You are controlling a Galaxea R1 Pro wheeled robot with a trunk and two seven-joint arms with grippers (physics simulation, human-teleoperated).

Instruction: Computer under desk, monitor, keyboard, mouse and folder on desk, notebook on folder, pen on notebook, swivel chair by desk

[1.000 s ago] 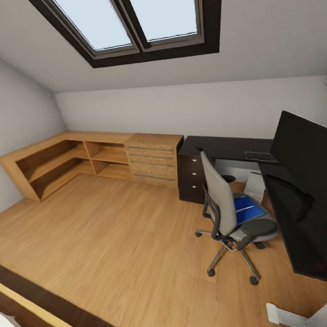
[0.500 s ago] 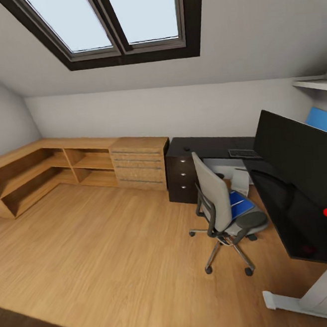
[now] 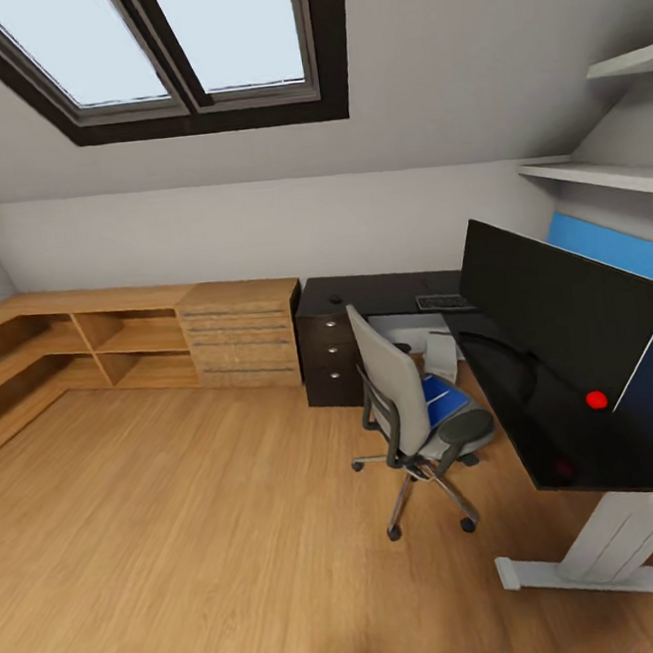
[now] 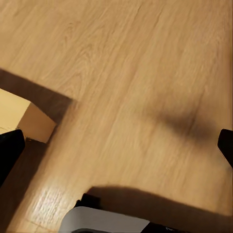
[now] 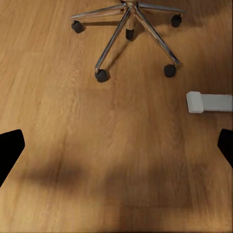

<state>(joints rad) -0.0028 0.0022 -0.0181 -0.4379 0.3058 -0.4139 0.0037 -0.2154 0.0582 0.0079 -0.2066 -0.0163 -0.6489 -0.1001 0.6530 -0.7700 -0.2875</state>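
The desk point(image 3: 383, 289) with its glossy black top runs along the back wall and down the right side. On it stands the monitor point(image 3: 555, 309), and the dark keyboard point(image 3: 444, 302) lies behind it near the corner. The grey swivel chair point(image 3: 399, 404) stands in front of the desk with the blue folder point(image 3: 441, 392) on its seat. Under the desk sits the light computer point(image 3: 437, 353). My left gripper point(image 4: 116, 150) is open over bare floor. My right gripper point(image 5: 116, 148) is open above the floor near the chair's chrome base point(image 5: 128, 29).
A dark drawer unit point(image 3: 328, 358) stands under the desk's left end, beside a light wood drawer chest point(image 3: 239, 335) and low shelves point(image 3: 79, 345). The desk's white pedestal foot point(image 3: 590, 571) point(image 5: 208, 102) rests on the floor. A small red dot point(image 3: 596, 399) shows on the desk.
The whole head view has shifted left as the camera turned right, bringing more of the desk, its white leg and wall shelves into view. The things themselves have not moved.
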